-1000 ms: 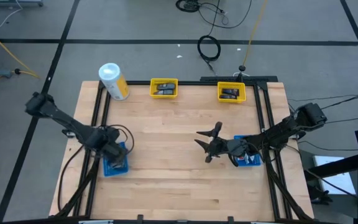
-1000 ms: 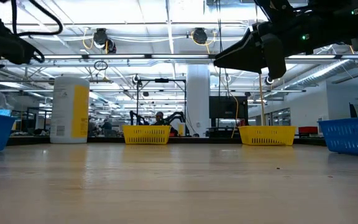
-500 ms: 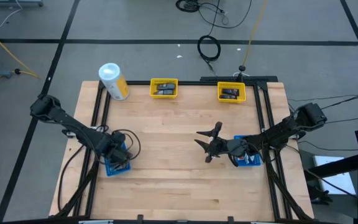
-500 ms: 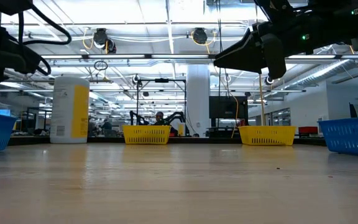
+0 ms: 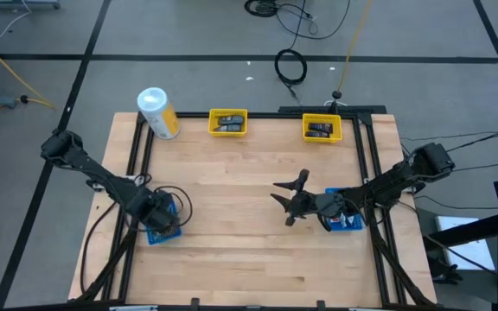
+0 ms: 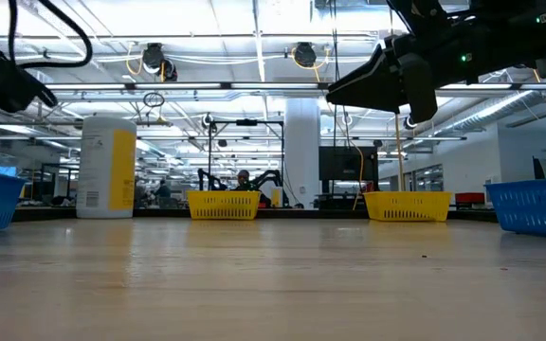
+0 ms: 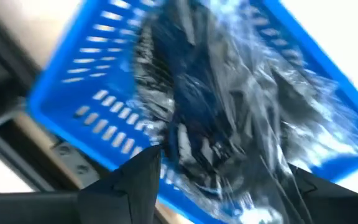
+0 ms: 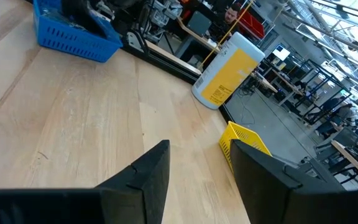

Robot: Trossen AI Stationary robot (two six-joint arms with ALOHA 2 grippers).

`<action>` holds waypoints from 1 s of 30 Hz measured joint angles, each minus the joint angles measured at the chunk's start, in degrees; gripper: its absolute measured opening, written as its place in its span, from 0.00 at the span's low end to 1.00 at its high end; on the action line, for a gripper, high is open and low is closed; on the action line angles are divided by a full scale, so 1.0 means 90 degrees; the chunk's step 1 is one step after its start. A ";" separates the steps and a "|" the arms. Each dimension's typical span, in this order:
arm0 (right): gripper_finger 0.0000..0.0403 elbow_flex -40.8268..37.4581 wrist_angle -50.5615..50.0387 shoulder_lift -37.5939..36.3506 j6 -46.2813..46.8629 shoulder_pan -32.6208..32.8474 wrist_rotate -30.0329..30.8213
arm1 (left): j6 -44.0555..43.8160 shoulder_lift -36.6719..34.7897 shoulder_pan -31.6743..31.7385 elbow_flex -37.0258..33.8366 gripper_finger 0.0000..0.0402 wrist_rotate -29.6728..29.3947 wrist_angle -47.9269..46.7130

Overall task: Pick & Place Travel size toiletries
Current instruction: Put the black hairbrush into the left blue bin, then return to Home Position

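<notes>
Travel size toiletries (image 7: 210,112), dark pieces in crinkled clear wrap, lie heaped in the blue tray (image 7: 73,106) at the table's left. My left gripper (image 7: 222,168) points down over this tray (image 5: 152,235), open, one finger on either side of the heap. Whether it touches the wrap I cannot tell. My right gripper (image 5: 285,200) hangs level above the middle of the table, open, with nothing between its fingers (image 8: 154,174). More dark toiletries rest in two yellow trays (image 5: 227,122) (image 5: 322,129) at the far edge.
A big white-and-yellow canister (image 5: 158,112) stands at the far left corner. A second blue tray (image 5: 346,222) sits under the right arm at the table's right. A black frame rail (image 5: 137,155) runs along the left side. Bare wood (image 5: 232,250) lies between the arms.
My left gripper has gone a little toward the table's near edge and down, over the left blue tray. My right arm has kept still.
</notes>
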 joint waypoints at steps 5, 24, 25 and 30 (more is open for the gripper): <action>0.40 0.0000 -0.0003 0.0000 0.0000 0.0000 0.0000 | -0.0087 -0.0052 -0.0388 0.0012 0.49 0.0112 0.0537; 0.40 0.0000 0.0002 0.0000 0.0041 0.0000 0.0000 | -0.0799 -0.0545 -0.1441 0.0734 0.39 -0.2437 -0.0279; 0.40 0.0000 0.0002 0.0000 0.0042 0.0000 0.0000 | -0.0797 -0.0527 -0.1437 0.0687 0.39 -0.2807 -0.0260; 0.40 0.0000 0.0002 0.0001 0.0044 0.0000 0.0000 | -0.0452 -0.0520 -0.1370 0.0261 0.39 -0.4014 0.0375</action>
